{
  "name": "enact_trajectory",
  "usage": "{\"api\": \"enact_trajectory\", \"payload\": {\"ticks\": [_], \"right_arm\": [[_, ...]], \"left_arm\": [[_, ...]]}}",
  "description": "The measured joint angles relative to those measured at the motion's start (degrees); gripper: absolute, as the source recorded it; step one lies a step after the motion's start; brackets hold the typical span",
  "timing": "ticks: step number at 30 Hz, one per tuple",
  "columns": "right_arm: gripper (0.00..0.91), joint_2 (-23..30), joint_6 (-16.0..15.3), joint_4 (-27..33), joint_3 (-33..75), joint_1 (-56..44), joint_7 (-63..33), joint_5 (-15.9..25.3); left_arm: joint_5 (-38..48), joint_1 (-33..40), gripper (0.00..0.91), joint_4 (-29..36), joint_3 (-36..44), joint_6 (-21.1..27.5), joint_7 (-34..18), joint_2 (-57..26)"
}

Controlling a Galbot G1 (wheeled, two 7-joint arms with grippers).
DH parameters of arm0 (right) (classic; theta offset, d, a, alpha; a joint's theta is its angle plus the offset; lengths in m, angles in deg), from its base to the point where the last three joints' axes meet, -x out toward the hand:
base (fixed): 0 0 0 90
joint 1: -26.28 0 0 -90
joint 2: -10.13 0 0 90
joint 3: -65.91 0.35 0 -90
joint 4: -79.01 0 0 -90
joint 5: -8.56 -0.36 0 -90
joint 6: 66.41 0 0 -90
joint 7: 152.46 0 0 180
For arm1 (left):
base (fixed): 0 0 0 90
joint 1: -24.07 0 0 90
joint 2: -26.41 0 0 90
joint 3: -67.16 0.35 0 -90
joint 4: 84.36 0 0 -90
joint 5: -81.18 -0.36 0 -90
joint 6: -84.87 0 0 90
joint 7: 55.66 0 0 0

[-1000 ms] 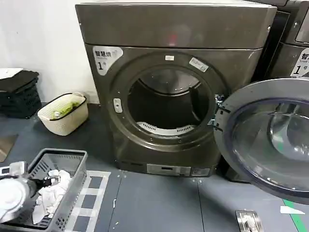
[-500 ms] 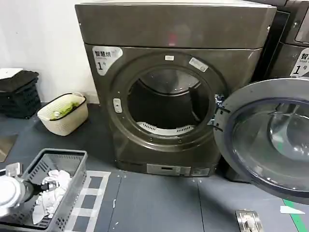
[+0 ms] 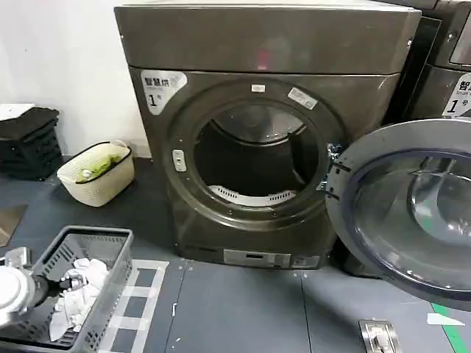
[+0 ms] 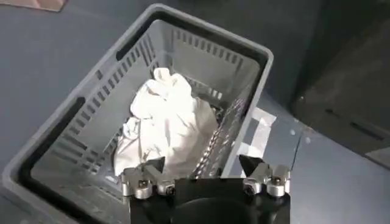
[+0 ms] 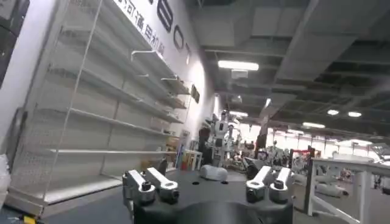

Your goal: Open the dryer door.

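Observation:
The dryer stands in the middle of the head view, dark grey-brown, with its round drum opening uncovered. The dryer door is swung wide open to the right on its hinge, its dark inner face and clear bowl window turned toward me. My left arm is low at the left edge, beside a grey basket. In the left wrist view my left gripper hangs open above that basket and the white cloth in it, holding nothing. My right gripper is open and empty, pointing out into the room.
A cream basket and stacked black crates sit by the wall on the left. A darker neighbouring machine stands behind the open door. A metal plate and green tape lie on the floor. White shelving faces the right wrist.
My left arm has drawn back toward the left edge of the head view. The dryer door and the basket have not moved.

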Motion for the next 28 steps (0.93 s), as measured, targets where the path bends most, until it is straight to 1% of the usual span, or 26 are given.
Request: {"api": "enact_trajectory", "payload": {"ticks": [13, 28], "right_arm": [[0.907, 0.3, 0.8, 0.5, 0.4, 0.1, -0.1, 0.3], [0.907, 0.5, 1.4, 1.2, 0.2, 0.0, 0.2, 0.7]], "left_arm": [[2.6, -0.3, 0.907, -2.3, -2.1, 0.0, -0.3, -0.1], [2.6, -0.4, 0.907, -3.0, -2.4, 0.0, -0.3, 0.0]]}}
